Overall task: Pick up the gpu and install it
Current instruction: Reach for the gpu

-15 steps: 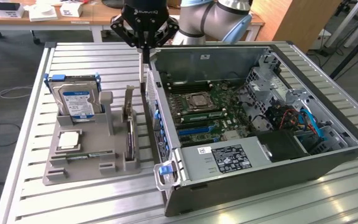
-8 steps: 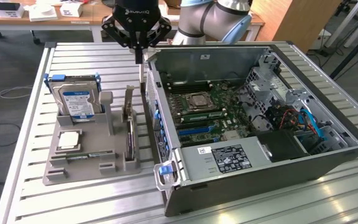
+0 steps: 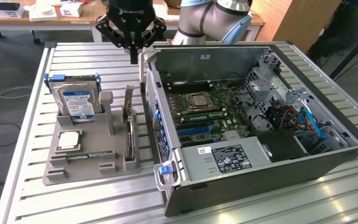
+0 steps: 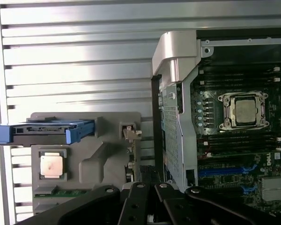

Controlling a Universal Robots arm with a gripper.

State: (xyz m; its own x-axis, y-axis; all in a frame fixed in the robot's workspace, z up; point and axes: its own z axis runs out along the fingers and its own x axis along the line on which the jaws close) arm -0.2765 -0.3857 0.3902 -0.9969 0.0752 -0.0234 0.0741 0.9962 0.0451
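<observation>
The gpu [image 3: 130,119] stands on edge in a slot of the grey holder [image 3: 79,175], right beside the wall of the open computer case [image 3: 253,186]. In the wrist view the gpu [image 4: 132,152] is seen edge-on, with its silver bracket at one end. My gripper [image 3: 133,57] hangs above the far end of the gpu and the case's rear corner, well clear of both. Its fingers are shut together and hold nothing. The black gripper linkage [image 4: 150,206] shows in the wrist view.
The holder also carries a hard drive [image 3: 76,100] in a blue frame, a processor chip [image 3: 69,140] and a RAM stick [image 3: 82,156]. Inside the case lie the motherboard [image 3: 207,114] and a power supply [image 3: 225,158]. Everything stands on a slatted metal table [image 3: 73,205].
</observation>
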